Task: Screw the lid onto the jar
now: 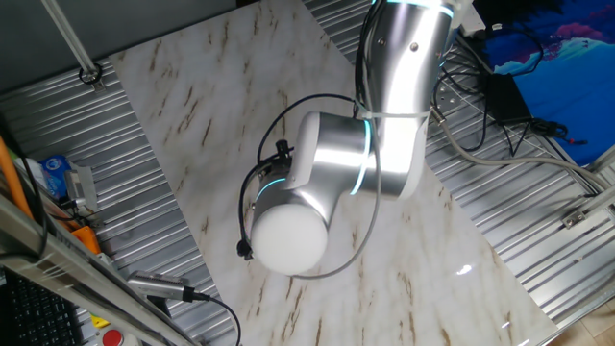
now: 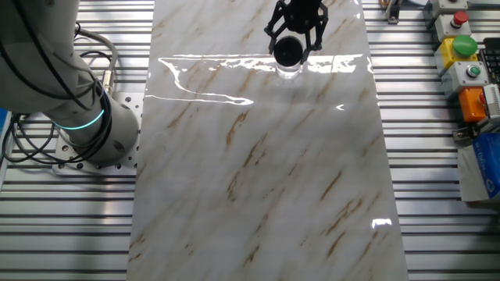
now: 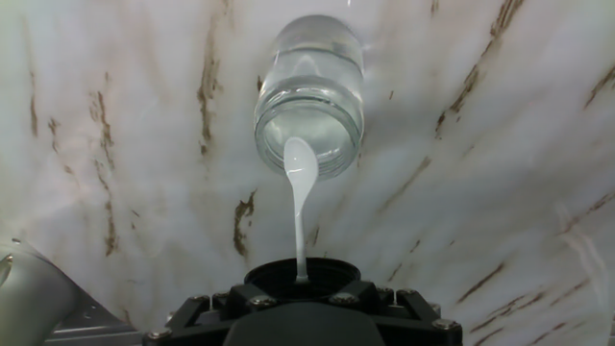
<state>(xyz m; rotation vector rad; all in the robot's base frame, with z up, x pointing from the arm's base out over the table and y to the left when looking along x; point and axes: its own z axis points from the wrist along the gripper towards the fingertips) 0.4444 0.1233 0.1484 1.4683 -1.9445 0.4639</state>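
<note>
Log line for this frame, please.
phase: approach | end effector: holding lid | jar: upright, open | lid: above jar, not seated

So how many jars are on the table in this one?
1. The jar stands on the marble table near its far edge in the other fixed view, right under the gripper, which holds the lid. The arm may hide others.

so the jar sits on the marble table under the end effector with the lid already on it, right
No, the lid is not on it. The hand view shows the jar open at the mouth and the black lid held in the end effector above it. The rest is right.
</note>
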